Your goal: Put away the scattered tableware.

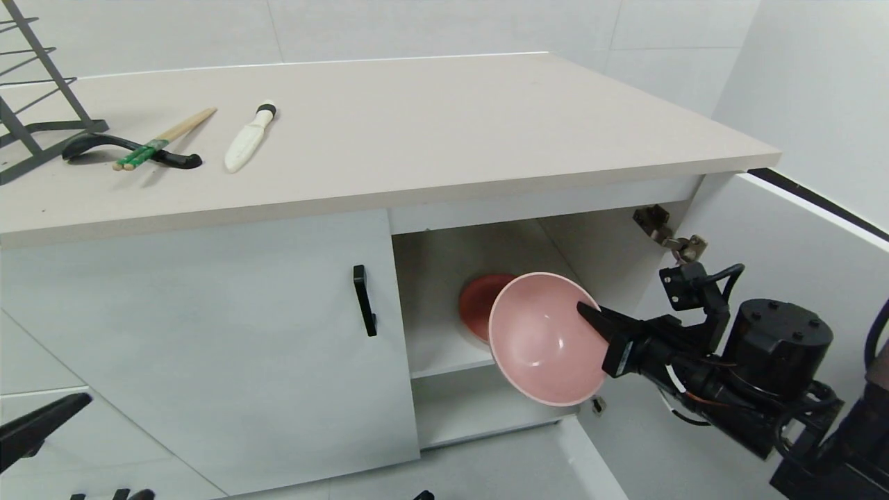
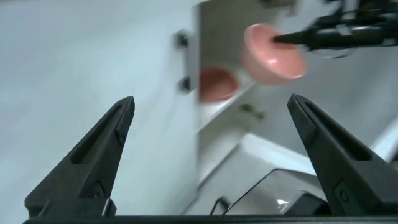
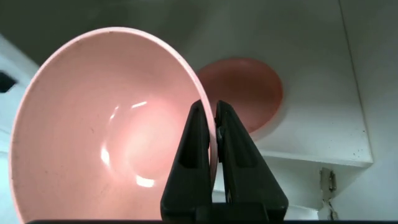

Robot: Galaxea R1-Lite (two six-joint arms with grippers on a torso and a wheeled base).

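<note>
My right gripper [image 1: 587, 314] is shut on the rim of a pink bowl [image 1: 545, 340], holding it tilted in front of the open cabinet [image 1: 444, 285]. In the right wrist view its fingers [image 3: 199, 134] pinch the pink bowl's [image 3: 99, 130] rim. A darker red bowl [image 1: 479, 302] sits on the cabinet shelf behind it, also seen as the red bowl [image 3: 245, 87]. On the counter lie a black spoon [image 1: 125, 149], chopsticks [image 1: 163, 139] and a white knife [image 1: 250, 137]. My left gripper [image 2: 211, 155] hangs open and low at the left, far from the bowl [image 2: 273, 53].
A grey wire dish rack [image 1: 35, 104] stands at the counter's far left. The left cabinet door with a black handle [image 1: 364, 300] is closed; the right door [image 1: 799, 243] is swung open beside my right arm. A lower shelf [image 1: 479, 410] lies beneath.
</note>
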